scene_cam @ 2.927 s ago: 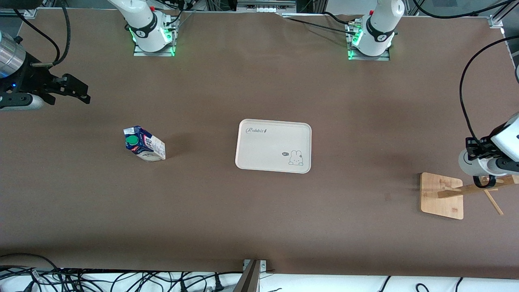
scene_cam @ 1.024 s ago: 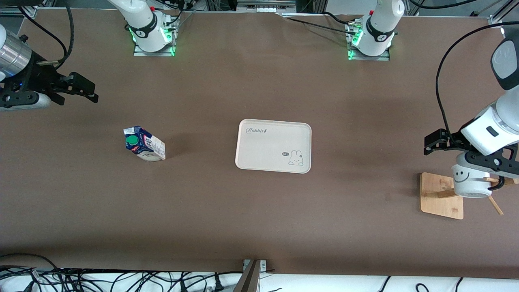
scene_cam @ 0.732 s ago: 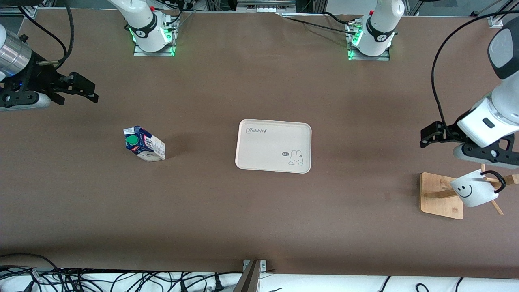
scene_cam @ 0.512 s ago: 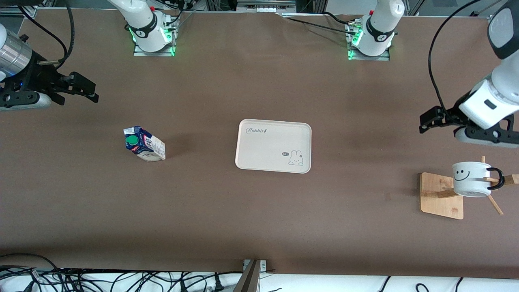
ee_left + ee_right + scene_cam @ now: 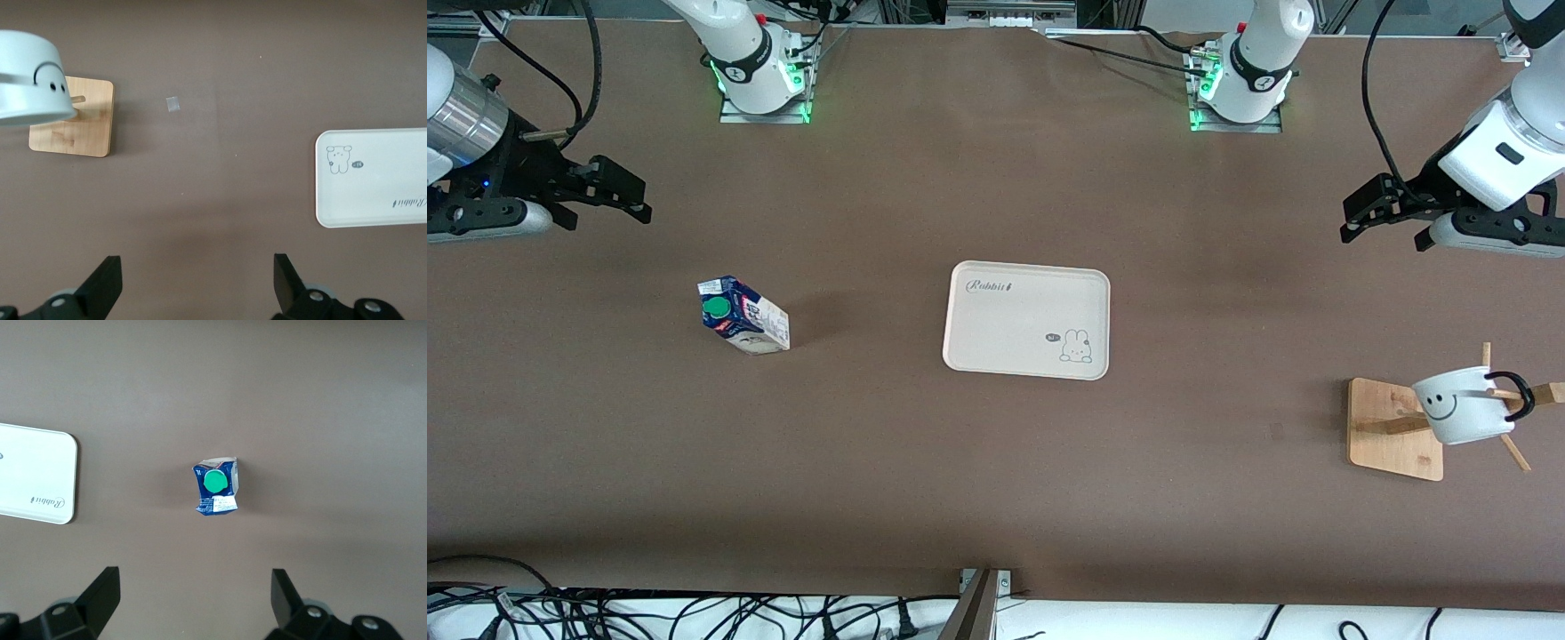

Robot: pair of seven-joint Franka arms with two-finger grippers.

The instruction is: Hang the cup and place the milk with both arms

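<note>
The right gripper [image 5: 618,191], fingers spread and empty, hangs over bare surface [image 5: 871,462] near the upright milk carton [image 5: 743,316]. Best to descend straight, squaring the fingers on its white sides below the gable. Open room leads to the rabbit tray [image 5: 1026,319]. The smiley cup [image 5: 1458,407] hangs on the wooden rack [image 5: 1394,428]; the left gripper [image 5: 1371,210], open, waits clear.

The word "Rabbit" was printed in script on the tray [image 5: 1026,320], at the corner diagonally across from its rabbit drawing. Print on the milk [image 5: 743,316] could not be read.
</note>
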